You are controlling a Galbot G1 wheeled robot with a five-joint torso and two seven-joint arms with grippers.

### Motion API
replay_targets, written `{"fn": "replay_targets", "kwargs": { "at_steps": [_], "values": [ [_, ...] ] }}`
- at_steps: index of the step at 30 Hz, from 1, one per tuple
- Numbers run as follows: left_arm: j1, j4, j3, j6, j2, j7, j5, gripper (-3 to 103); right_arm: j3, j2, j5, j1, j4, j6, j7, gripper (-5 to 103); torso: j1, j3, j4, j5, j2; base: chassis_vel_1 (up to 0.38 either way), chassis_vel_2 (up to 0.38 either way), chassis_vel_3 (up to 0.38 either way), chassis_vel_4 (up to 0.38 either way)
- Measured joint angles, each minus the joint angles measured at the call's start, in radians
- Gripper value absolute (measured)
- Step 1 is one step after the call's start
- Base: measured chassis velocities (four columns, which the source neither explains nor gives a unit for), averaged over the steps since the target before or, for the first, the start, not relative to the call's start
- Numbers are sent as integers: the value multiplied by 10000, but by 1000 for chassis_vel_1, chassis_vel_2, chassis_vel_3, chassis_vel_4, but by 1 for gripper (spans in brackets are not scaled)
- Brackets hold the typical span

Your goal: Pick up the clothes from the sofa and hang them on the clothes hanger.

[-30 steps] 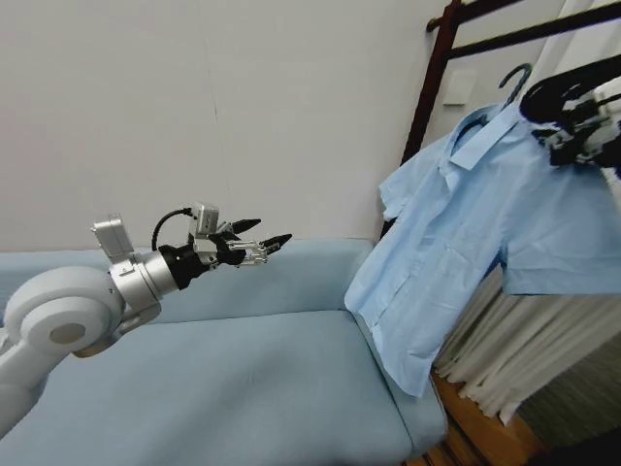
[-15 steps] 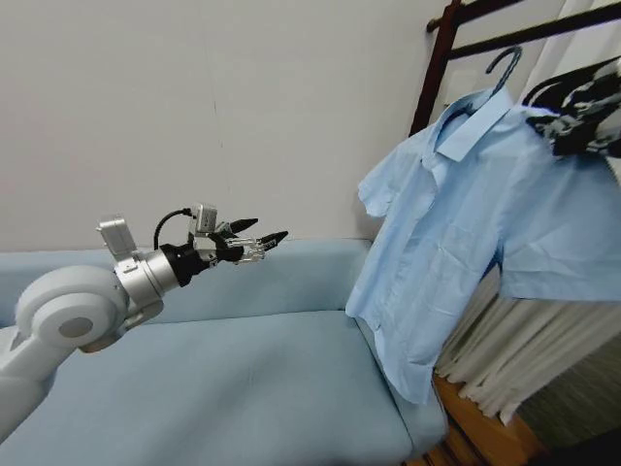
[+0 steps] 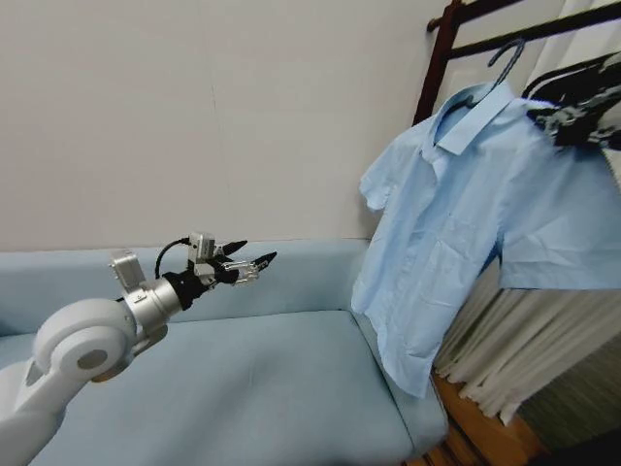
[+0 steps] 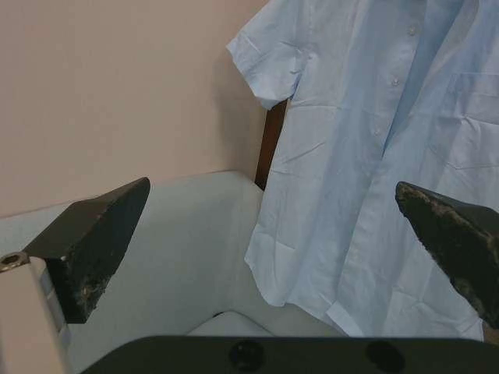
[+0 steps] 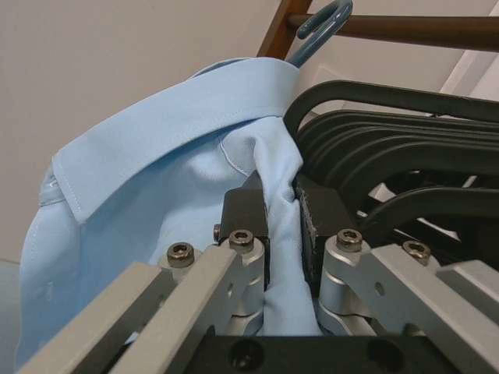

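The right hand (image 5: 282,234) is clamping the shirt (image 3: 466,223) beside its collar, up at the rack (image 3: 543,28).
Hanging lengthwise down, collar topmost, over the sofa (image 3: 243,388) end; the left hand (image 3: 247,264) is hovering wide open, empty.

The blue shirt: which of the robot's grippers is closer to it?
Right. The right gripper is shut on the shirt, pinching fabric beside its collar. The left gripper is open over the sofa, well apart from the shirt.
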Motion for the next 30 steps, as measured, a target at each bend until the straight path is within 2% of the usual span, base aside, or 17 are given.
{"fn": "replay_targets", "kwargs": {
  "at_steps": [6, 8, 10, 13, 23, 30],
  "values": [
    [-116, 140, 229, 12, -222, 32, 76, 100, 254, -488, 441, 85, -240, -257, -213, 9, 0, -1, -4, -1, 0, 0, 0, 0, 0],
    [-141, 189, 275, 23, -254, 79, 95, 100, 352, -619, 1074, 125, -197, -345, -102, 9, 0, 0, -3, -1, 0, 0, 0, 0, 0],
    [-157, 263, 302, 37, -280, 190, 140, 100, 419, -744, 2283, 239, 32, -421, 263, 9, 0, -1, -2, -1, 0, 0, 0, 0, 0],
    [-162, 299, 308, 44, -296, 236, 152, 100, 426, -704, 2776, 298, 213, -425, 542, 9, 0, 0, -1, -2, 1, 0, 0, 0, 0],
    [-279, 372, 417, 59, -214, 376, 144, 100, 415, -506, 2701, 247, 587, -240, 871, 9, 0, 0, 0, -1, 0, 0, 0, 0, 0],
    [-278, 284, 422, 64, -99, 388, 105, 100, 314, -402, 2116, 66, 455, -124, 738, 9, 0, -1, 0, -1, 0, 0, 0, 0, 0]
  ]
}}
